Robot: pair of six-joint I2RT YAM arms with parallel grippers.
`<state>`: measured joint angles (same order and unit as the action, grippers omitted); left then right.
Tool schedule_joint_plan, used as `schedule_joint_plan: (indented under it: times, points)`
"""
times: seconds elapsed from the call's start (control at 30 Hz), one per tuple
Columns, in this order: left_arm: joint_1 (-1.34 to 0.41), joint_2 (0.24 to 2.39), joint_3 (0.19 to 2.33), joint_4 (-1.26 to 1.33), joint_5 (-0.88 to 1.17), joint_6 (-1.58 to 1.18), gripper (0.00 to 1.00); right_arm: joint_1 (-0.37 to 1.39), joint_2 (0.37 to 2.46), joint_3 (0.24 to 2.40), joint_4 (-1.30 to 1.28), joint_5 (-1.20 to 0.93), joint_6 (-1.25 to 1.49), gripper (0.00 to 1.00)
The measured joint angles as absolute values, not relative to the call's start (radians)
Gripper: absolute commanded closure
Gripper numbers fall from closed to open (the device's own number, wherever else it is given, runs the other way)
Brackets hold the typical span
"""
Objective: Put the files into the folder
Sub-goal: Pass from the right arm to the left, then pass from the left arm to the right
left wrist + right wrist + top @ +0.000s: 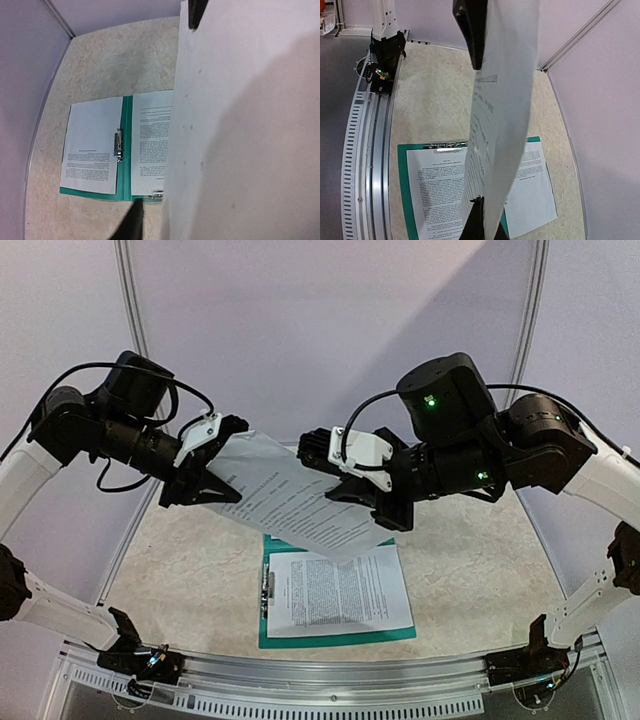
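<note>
Sheet (285, 495) hung in the air, long axis spanning both pincers. Right gripper (320, 470) was clamped on one end. Left gripper (232, 462) straddled the other, hold unclear. Open folder (266, 625) lay directly beneath both.

raised sheet (290, 495) hiding folder (266, 640) top, print (340, 590) illegible

Fig. 1. My left arm (100, 430) and right arm (530, 440): white tubes (22, 472), black joints, looped black cables (346, 435), green lights (430, 401).
</note>
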<state>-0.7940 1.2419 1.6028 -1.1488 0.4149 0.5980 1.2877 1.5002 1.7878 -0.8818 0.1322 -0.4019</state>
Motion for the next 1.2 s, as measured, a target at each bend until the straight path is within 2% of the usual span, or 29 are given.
schedule_joint_plan:
  times: [0.03, 0.1, 0.13, 0.2, 0.27, 0.47, 0.57, 0.7, 0.87, 1.03, 1.13, 1.2]
  points:
    - [-0.794, 1.239, 1.603, -1.148, 0.424, 0.592, 1.0, 1.288, 1.5, 1.787, -0.877, 0.132, -0.402, 0.96]
    - [-0.794, 1.23, 1.603, -1.146, 0.442, 0.58, 1.0, 1.288, 1.5, 1.785, -0.868, 0.139, -0.399, 0.79]
    - [-0.794, 1.225, 1.603, -1.144, 0.446, 0.57, 1.0, 1.288, 1.5, 1.782, -0.859, 0.149, -0.395, 0.65]
    - [-0.794, 1.206, 1.604, -1.134, 0.451, 0.538, 1.0, 1.287, 1.499, 1.77, -0.831, 0.184, -0.377, 0.29]
    - [-0.788, 1.189, 1.622, -1.133, 0.457, 0.504, 1.0, 1.282, 1.498, 1.749, -0.789, 0.236, -0.347, 0.03]
    - [-0.735, 1.18, 1.776, -1.132, 0.5, 0.42, 1.0, 1.162, 1.405, 1.606, -0.568, 0.235, -0.2, 0.01]
    - [-0.717, 1.161, 1.841, -1.132, 0.535, 0.388, 1.0, 1.052, 1.209, 1.363, -0.344, 0.101, -0.12, 0.01]
    - [-0.701, 1.139, 1.889, -1.132, 0.607, 0.345, 1.0, 1.002, 0.98, 1.157, -0.113, -0.038, -0.054, 0.01]
    - [-0.691, 1.139, 1.917, -1.132, 0.675, 0.316, 1.0, 1.008, 0.916, 1.133, 0.062, -0.184, 0.001, 0.01]
    - [-0.684, 1.154, 1.917, -1.126, 0.727, 0.287, 1.0, 1.008, 1.01, 1.18, 0.089, -0.236, 0.058, 0.01]
    - [-0.676, 1.166, 1.905, -1.115, 0.748, 0.271, 1.0, 1.008, 1.079, 1.185, 0.111, -0.276, 0.096, 0.08]
    - [-0.67, 1.166, 1.886, -1.107, 0.761, 0.259, 1.0, 1.008, 1.115, 1.186, 0.123, -0.309, 0.124, 0.23]
